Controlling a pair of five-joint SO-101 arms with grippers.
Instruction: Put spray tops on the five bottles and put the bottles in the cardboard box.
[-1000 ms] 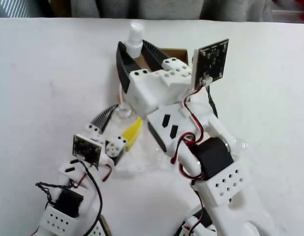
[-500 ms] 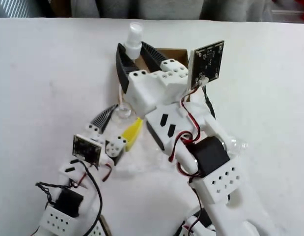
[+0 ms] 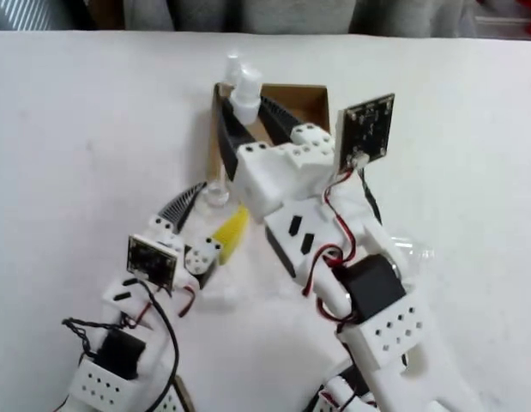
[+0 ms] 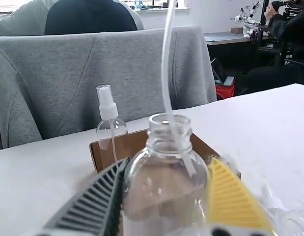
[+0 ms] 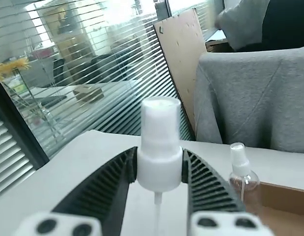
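My right gripper (image 3: 246,103) is shut on a white spray top (image 3: 247,86), held above the table with its thin tube hanging down. In the right wrist view the spray top (image 5: 159,147) sits between the black fingers (image 5: 110,182). My left gripper (image 3: 215,202) is shut on a clear open-necked bottle (image 3: 216,195), upright beside the cardboard box (image 3: 299,96). From the left wrist, the tube (image 4: 167,59) reaches down into the neck of the bottle (image 4: 166,167). A capped bottle (image 4: 110,123) stands in the box (image 4: 134,145).
Another clear bottle (image 3: 408,251) lies on the table to the right of the right arm. The capped bottle (image 3: 232,63) stands at the box's far left corner. A chair with a grey cloth (image 4: 93,73) is behind the table.
The right gripper has moved with the spray top toward the front of the table, over the held bottle. The capped bottle in the box now shows behind it. The left arm kept still.
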